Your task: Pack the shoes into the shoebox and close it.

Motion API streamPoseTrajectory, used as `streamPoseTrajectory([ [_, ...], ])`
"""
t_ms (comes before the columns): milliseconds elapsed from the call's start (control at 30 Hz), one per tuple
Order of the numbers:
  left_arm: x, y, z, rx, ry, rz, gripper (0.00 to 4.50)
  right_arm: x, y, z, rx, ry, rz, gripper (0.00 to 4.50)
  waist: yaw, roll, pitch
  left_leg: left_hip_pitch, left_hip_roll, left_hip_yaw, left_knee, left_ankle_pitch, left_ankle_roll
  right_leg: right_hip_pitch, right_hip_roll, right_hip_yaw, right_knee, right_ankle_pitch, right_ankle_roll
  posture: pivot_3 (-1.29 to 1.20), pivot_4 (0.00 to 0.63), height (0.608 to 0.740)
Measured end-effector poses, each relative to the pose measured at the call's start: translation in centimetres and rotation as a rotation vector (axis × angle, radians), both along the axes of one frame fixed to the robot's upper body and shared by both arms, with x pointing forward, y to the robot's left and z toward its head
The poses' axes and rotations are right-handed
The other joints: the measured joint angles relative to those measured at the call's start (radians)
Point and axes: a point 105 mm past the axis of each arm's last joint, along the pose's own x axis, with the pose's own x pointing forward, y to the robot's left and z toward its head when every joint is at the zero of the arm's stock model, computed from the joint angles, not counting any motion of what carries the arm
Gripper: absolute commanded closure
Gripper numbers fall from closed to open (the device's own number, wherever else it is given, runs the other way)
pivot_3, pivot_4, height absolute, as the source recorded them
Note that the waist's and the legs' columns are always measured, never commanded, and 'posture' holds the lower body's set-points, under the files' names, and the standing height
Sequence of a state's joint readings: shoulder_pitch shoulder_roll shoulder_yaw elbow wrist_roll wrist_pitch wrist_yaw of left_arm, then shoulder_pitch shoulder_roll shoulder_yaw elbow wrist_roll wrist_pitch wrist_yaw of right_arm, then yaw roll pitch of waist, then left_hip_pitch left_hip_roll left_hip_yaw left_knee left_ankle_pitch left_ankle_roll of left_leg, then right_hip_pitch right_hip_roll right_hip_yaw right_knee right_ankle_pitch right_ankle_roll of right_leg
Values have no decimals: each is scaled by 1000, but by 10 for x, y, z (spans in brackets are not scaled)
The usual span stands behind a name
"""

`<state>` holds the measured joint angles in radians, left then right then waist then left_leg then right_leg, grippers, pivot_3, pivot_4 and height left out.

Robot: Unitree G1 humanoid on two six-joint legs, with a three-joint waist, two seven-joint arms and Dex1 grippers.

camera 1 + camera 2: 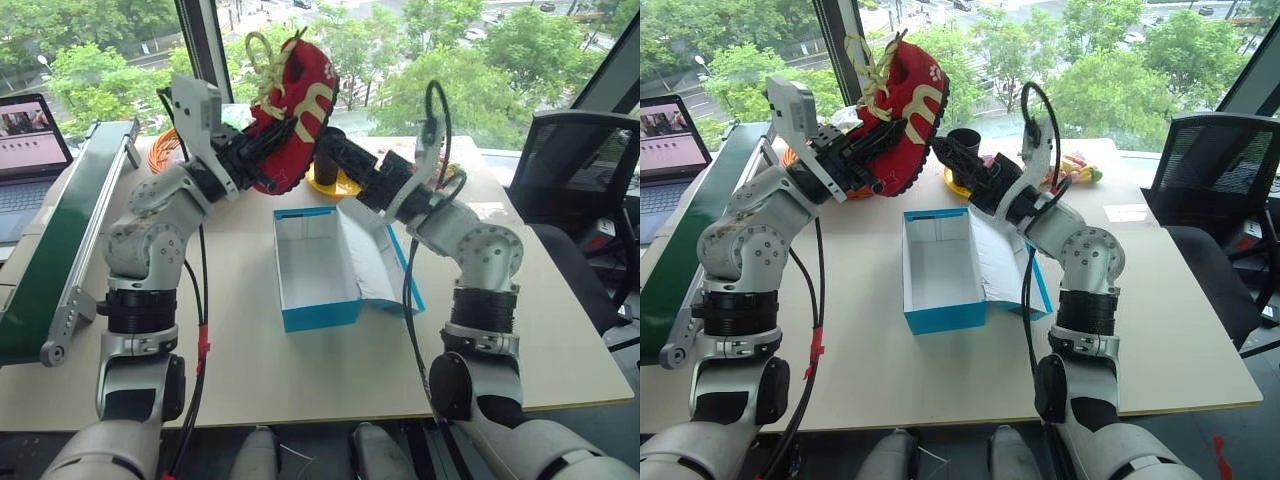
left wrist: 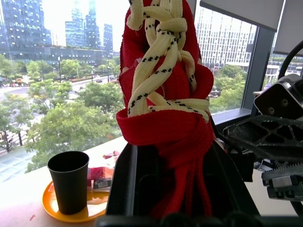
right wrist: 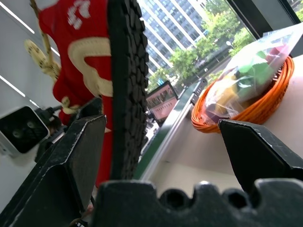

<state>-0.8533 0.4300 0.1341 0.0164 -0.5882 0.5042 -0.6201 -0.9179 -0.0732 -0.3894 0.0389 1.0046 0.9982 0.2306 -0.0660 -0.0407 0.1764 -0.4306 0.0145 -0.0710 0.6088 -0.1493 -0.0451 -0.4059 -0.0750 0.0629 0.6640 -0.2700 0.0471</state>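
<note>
A red shoe [image 1: 300, 105] with pale laces hangs in the air over the far end of the shoebox, and my left gripper [image 1: 258, 158] is shut on it. In the left wrist view the shoe [image 2: 165, 109] rises between that gripper's fingers [image 2: 125, 179]. My right gripper [image 1: 328, 150] is open and points at the shoe's black sole [image 3: 125, 85], which stands in line with the gap between its fingers [image 3: 71, 161]. I cannot tell whether they touch. The blue shoebox [image 1: 320, 316] sits open in the middle of the table, white inside, with its lid [image 1: 378, 262] lying to the right.
A black cup on a yellow plate [image 1: 335, 185] stands behind the box. An orange basket [image 3: 251, 106] holds a bag of colourful items. At the left are a laptop [image 1: 30, 140] and a long green object [image 1: 60, 250]. A black office chair [image 1: 580, 180] stands at the right.
</note>
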Motion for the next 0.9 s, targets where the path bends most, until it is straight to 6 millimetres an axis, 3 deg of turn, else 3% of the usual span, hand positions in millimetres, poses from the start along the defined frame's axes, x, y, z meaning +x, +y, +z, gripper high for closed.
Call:
streamPoseTrajectory([
  [367, -5, -29, -3, -43, 12, -68, 4069, -7, 15, 1, -59, -5, 9, 0, 1, 0, 0, 0, 0, 0, 0, 0, 0, 0, 0, 0, 0, 0, 0, 0, 150, 734],
  [400, -5, -30, -4, -45, 21, -68, 4092, -7, 16, 1, -60, -6, 9, 397, 1, 0, 0, 0, 0, 0, 1, 0, 0, 0, 0, 0, 0, 0, 0, 0, 150, 734],
  [467, -4, -30, -6, -45, 31, -62, 4092, -6, 15, 1, -59, -6, 7, 730, 1, 0, 0, 0, 0, 0, 1, 0, 0, 0, 0, 0, 0, 0, 0, 0, 150, 734],
  [600, -3, -27, -9, -50, 50, -47, 4092, -4, 13, 2, -43, -4, -2, 2173, 2, 0, 0, 0, 0, 0, 1, 0, 0, 0, 0, 0, 0, 0, 0, 0, 150, 734],
  [633, -3, -26, -7, -51, 47, -45, 4092, -3, 12, 1, -38, 0, -7, 2364, 2, 0, 0, 0, 0, 0, 1, 0, 0, 0, 0, 0, 0, 0, 0, 0, 150, 734],
  [667, -3, -25, -7, -49, 45, -40, 3229, -2, 12, 2, -33, -1, -11, 2828, 2, 1, 0, 0, 0, 0, 0, 0, 0, 0, 0, 0, 0, 0, 0, 0, 150, 734],
  [700, -4, -23, -6, -47, 43, -36, 3057, -2, 12, 2, -32, -1, -11, 3087, 1, 1, 0, 0, 0, 0, 0, 0, 0, 0, 0, 0, 0, 0, 0, 0, 150, 734],
  [800, -7, -10, -6, -64, 55, -23, 1917, -1, 11, 0, -30, 7, -12, 4050, -2, 1, 1, 0, 0, 0, 0, 0, 0, 0, 0, 0, 0, 0, 0, 0, 150, 734],
  [900, -9, 1, -7, -73, 69, -4, 837, 3, 8, 0, -33, 8, -36, 4203, -1, 1, 1, 0, 0, 0, 1, 0, 0, 0, 0, 0, 0, 0, 0, 0, 150, 734],
])
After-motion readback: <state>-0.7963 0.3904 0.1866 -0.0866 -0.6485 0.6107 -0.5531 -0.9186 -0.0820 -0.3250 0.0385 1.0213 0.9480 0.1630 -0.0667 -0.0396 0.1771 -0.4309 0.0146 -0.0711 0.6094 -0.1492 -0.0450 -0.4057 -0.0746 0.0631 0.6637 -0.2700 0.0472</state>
